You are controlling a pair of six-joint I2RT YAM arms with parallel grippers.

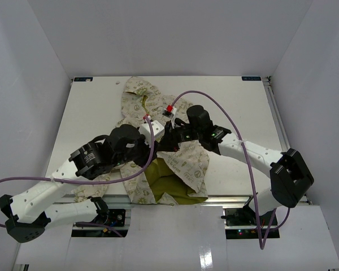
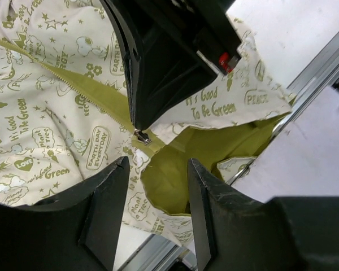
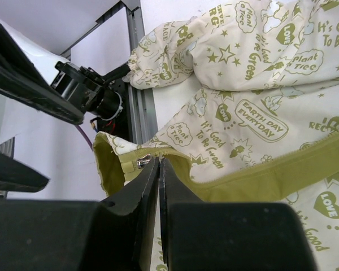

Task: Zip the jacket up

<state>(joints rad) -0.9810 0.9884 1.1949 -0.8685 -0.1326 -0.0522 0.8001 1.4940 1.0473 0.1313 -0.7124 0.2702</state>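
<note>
At the small metal zipper slider [image 2: 142, 136] of the child's hooded jacket [image 1: 137, 99], cream fabric printed with olive-green motifs: task reads as barely begun. The jacket lies spread front-up on the white counter [image 1: 90, 113], with the slider at the hem end of the zipper.

Left to do: on the far side of the slider the zipper is still open, with teeth along one edge of the olive-green strip. The two cream panels are parted along it, with an olive-green gap visible from the left wrist.

On the near side of the slider the jacket's open hem is lifted and the solid olive-green lining [image 2: 214, 149] shows, running toward the counter's edge.

Right end effector [image 3: 160, 161]: black fingers pressed fully together, tips touching the slider. The pull tab sits right at the tips; whether it is actually pinched I cannot confirm.

Left end effector [image 2: 155, 197]: about half open, nothing between the fingers. It hangs just on the near side of the slider, over the exposed lining and seemingly clear of the cloth.

Appearance: soft, lightly rumpled fabric printed with stars and slogans such as "Earth Day Everyday". One panel edge is folded back just beside the slider. A gathered sleeve cuff [image 3: 144, 68] lies off to one side of the slider.

Judgement: the loose panels on the far side of the slider look likely to bunch unless held taut.
</note>
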